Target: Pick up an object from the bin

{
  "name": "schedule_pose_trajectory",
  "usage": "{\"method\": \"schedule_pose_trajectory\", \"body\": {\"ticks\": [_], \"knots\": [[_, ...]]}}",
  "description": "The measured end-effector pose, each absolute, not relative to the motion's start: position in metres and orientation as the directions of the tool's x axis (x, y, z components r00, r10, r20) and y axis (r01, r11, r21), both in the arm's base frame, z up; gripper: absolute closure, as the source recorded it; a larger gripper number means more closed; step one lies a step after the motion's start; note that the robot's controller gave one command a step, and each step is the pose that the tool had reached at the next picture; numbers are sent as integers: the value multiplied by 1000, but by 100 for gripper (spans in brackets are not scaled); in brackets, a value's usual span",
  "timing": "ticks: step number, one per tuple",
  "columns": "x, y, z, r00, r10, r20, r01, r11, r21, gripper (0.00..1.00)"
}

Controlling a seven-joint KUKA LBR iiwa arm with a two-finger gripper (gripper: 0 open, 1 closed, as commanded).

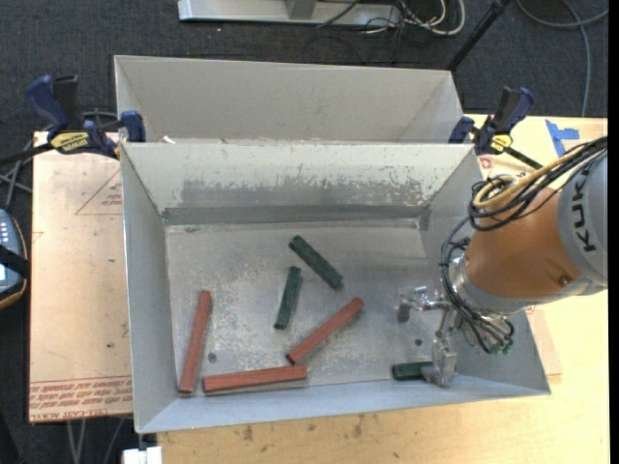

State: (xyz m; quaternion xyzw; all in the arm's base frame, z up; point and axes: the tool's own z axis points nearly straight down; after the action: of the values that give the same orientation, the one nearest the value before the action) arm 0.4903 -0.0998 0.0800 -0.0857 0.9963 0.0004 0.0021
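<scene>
1. A red-brown bar (195, 341) lies farthest left of the hand (442, 363), well apart from it. Its long axis runs nearly front to back.
2. A second red-brown bar (254, 380) lies far left of the hand and slightly nearer the front, long axis left to right.
3. A dark green bar (287, 298) lies left of the hand and farther back, standing almost front to back.
4. Another dark green bar (315, 262) lies left of the hand and farthest back, set on a slant.
5. A third red-brown bar (326, 330) lies left of the hand at a middling distance, on a diagonal that rises toward the hand.
6. A short dark green piece (411, 371) lies just left of the hand, its right end at or touching the hand's tip. Its long axis runs left to right, pointing into the hand. It is much the nearest thing, so I judge it the likely pick.
7. The hand is low, at the right end of the row. I cannot tell whether it is wide, narrow, or holding that piece.
8. Count: three red-brown bars and three dark green pieces, six in all.
</scene>
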Motion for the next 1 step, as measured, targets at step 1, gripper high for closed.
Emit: {"method": "schedule_pose_trajectory", "body": {"ticks": [1], "knots": [[488,-52,73,-886,-463,-3,-463,886,-1,100]]}}
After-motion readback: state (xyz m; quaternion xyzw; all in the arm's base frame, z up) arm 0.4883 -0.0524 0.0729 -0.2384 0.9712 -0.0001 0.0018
